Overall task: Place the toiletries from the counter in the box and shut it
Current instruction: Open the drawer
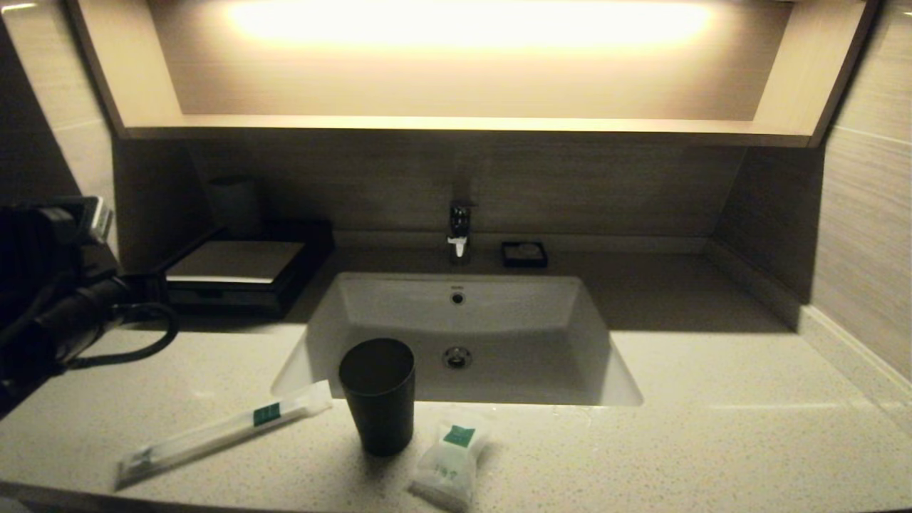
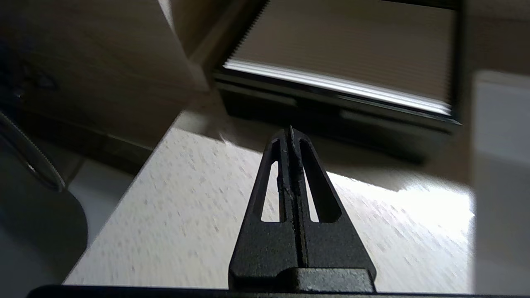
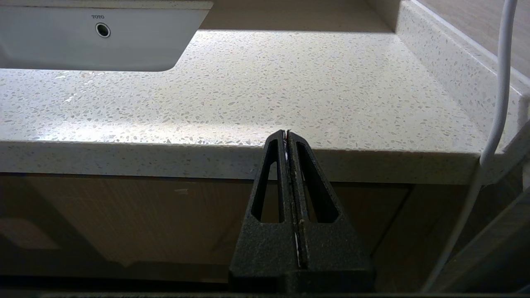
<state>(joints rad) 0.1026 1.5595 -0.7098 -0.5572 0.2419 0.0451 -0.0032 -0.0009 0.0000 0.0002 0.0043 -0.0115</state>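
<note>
The long stick-shaped packet [image 1: 221,431] lies on the counter [image 1: 712,427] at the front left. The small white pouch [image 1: 449,463] lies at the front, right of the dark tumbler. The black box with a pale top [image 1: 239,267] stands at the back left, and its drawer looks shut. My left gripper [image 1: 153,285] hovers just in front of the box. In the left wrist view it [image 2: 291,129] is shut and empty, pointing at the box front [image 2: 331,111]. My right gripper [image 3: 288,132] is shut and empty, low before the counter's front edge, out of the head view.
A dark tumbler [image 1: 377,395] stands between the two packets at the basin's front rim. The sunken white basin [image 1: 456,335] fills the middle, with a faucet [image 1: 459,228] and a small black dish [image 1: 524,254] behind it. A dark grey cup [image 1: 235,203] stands behind the box.
</note>
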